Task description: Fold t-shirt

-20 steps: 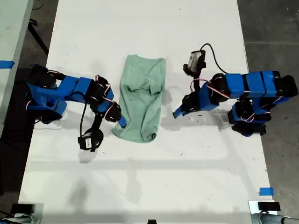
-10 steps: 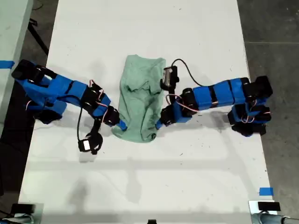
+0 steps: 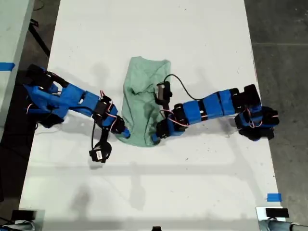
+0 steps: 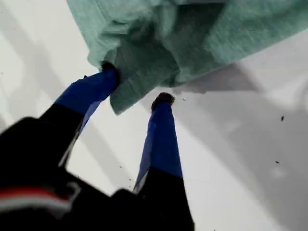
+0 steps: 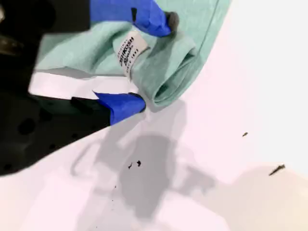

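My first tool (image 4: 137, 89) was spread, straddling a corner of the shirt (image 4: 192, 38). My second tool (image 5: 154, 62) was spread too, around a folded edge with a label (image 5: 129, 52). Shirt lay bunched into a strip mid-table (image 3: 202, 38), both arms at its lower end in the exterior view.

Shirt mid-table, an arm at each corner

The t-shirt (image 3: 144, 103) lies on the table (image 3: 154, 33). An arm (image 3: 72, 98) reaches in from the exterior view's left, another arm (image 3: 207, 108) from its right, both meeting the shirt's end nearest that view's bottom
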Robot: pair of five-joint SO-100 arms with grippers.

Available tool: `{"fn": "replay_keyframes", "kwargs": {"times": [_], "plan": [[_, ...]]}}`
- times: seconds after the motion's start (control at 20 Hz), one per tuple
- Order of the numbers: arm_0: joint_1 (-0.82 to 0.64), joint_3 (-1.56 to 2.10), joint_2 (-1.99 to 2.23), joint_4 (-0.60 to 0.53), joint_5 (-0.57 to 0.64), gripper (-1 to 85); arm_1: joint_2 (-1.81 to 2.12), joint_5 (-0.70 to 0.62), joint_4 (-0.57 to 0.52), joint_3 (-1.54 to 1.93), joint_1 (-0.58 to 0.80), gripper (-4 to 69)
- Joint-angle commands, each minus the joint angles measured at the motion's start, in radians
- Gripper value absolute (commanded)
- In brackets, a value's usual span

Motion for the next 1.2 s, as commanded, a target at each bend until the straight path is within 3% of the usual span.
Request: {"fn": "replay_keyframes", "kwargs": {"times": [0.0,0.15,0.25,0.3,0.75,0.9,1.15], "plan": [[0.003,-0.029,-0.038,-0.055,-0.014,19.6,-0.069,0.021,-0.063,-0.101,-0.031,18.4],[0.011,-0.034,-0.066,-0.087,-0.031,2.7,-0.15,0.035,-0.057,-0.152,-0.044,11.6],[0.021,-0.054,-0.066,-0.091,-0.031,0.0,-0.147,0.038,-0.031,-0.153,-0.051,0.6],[0.031,-0.075,-0.064,-0.086,-0.026,-0.1,-0.135,0.038,-0.003,-0.153,-0.054,-1.3],[0.143,-0.634,-0.161,0.29,0.037,-0.1,0.11,-0.032,0.325,-0.301,-0.138,-1.3],[0.16,-0.778,-0.15,0.367,0.06,-0.1,0.149,-0.046,0.33,-0.4,-0.161,-1.2],[0.179,-0.831,-0.146,0.368,0.081,-0.1,0.137,-0.071,0.307,-0.416,-0.126,-1.3]]}}
